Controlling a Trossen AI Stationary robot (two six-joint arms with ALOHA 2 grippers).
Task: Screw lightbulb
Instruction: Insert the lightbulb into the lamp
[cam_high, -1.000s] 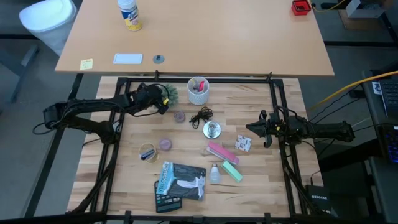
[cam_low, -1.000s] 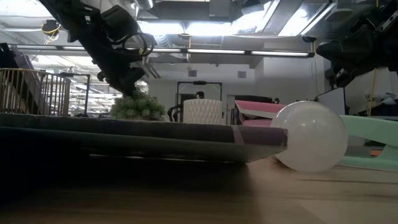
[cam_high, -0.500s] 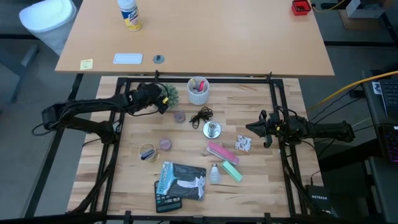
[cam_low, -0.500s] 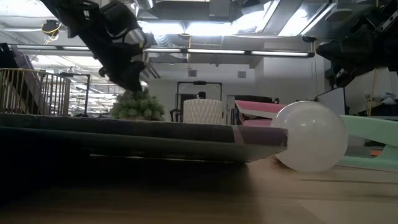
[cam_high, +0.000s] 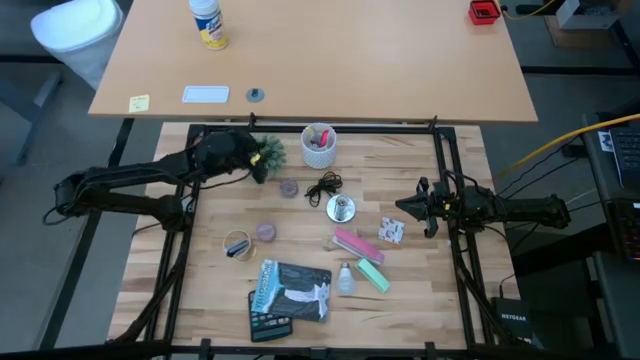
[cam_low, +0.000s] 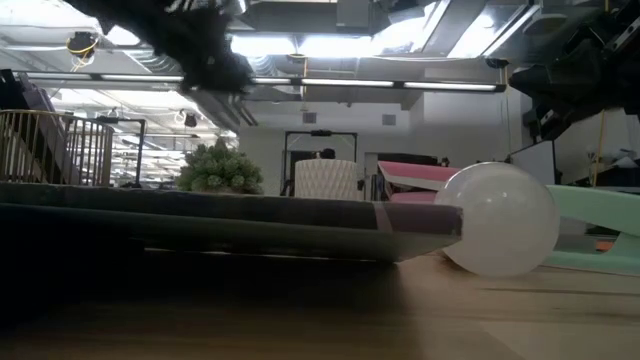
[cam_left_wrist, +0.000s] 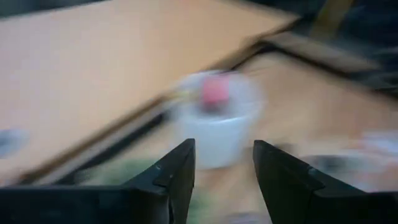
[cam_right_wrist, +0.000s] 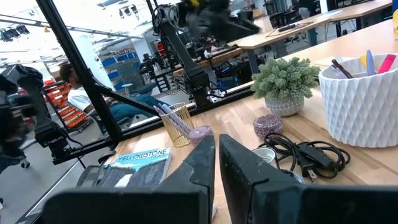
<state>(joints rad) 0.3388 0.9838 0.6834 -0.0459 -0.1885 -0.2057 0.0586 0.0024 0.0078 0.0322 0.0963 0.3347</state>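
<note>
The lightbulb (cam_high: 346, 278) lies on its side on the wooden table near the front, between a dark book (cam_high: 290, 290) and a green bar (cam_high: 372, 273); in the low view the lightbulb (cam_low: 497, 220) shows large and round. The round silver fixture (cam_high: 341, 208) with its black cord sits mid-table. My left gripper (cam_high: 250, 156) hovers open at the far left, above and beside a small green plant (cam_high: 270, 152), with nothing between its fingers (cam_left_wrist: 177, 177). My right gripper (cam_high: 403, 208) waits shut at the table's right side, level and touching nothing.
A white cup of pens (cam_high: 318, 145) stands at the far edge next to the plant. A pink bar (cam_high: 352, 242), a white packet (cam_high: 390, 230), a gold wire cup of pens and two purple lids lie around the fixture. A black frame (cam_high: 440, 150) borders the table.
My left gripper has risen from the top of the plant and drawn back toward the table's left edge, tipping up toward level. The plant stays standing where it was. The right arm has kept still.
</note>
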